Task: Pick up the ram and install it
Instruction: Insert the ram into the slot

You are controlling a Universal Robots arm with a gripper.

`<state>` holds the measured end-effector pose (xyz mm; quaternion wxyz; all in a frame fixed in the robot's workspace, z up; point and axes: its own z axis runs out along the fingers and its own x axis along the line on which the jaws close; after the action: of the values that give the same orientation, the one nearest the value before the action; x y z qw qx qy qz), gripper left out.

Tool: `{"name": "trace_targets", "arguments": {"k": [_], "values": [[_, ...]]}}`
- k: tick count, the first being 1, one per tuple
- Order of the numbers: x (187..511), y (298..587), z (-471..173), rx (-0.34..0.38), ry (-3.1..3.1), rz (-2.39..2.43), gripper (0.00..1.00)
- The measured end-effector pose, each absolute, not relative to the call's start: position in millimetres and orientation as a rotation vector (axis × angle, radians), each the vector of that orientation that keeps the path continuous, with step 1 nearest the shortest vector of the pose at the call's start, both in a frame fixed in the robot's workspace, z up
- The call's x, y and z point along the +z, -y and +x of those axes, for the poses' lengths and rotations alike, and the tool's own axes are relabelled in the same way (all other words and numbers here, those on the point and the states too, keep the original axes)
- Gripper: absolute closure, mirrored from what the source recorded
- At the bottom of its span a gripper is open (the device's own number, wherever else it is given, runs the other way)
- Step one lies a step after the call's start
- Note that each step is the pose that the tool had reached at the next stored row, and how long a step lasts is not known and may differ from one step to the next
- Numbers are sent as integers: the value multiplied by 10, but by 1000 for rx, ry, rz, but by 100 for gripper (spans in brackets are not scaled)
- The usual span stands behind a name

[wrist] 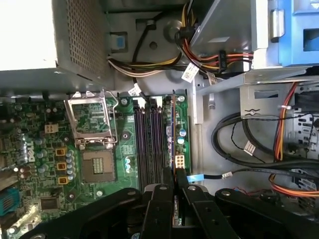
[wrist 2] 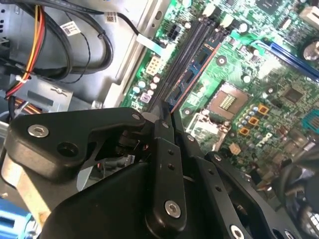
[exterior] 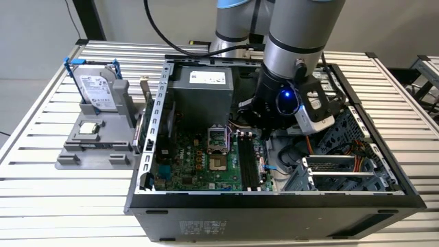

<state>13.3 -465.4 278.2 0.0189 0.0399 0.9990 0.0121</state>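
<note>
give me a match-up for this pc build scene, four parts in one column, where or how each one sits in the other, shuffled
Parts:
1 ram
2 hard drive
3 processor chip
4 cpu socket

Place or state:
a lying flat on the grey stand
b held in the gripper, edge-on at the memory slots
c lid flipped open
d standing upright in the grey stand

Pairs: 1-b, 2-d, 3-a, 4-c
</note>
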Motion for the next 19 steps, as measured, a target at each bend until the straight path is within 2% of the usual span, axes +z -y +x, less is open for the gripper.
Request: {"name": "trace_targets", "arguments": {"k": [19], "values": [[2441, 4804, 114, 38, -3103, 60, 100]]}}
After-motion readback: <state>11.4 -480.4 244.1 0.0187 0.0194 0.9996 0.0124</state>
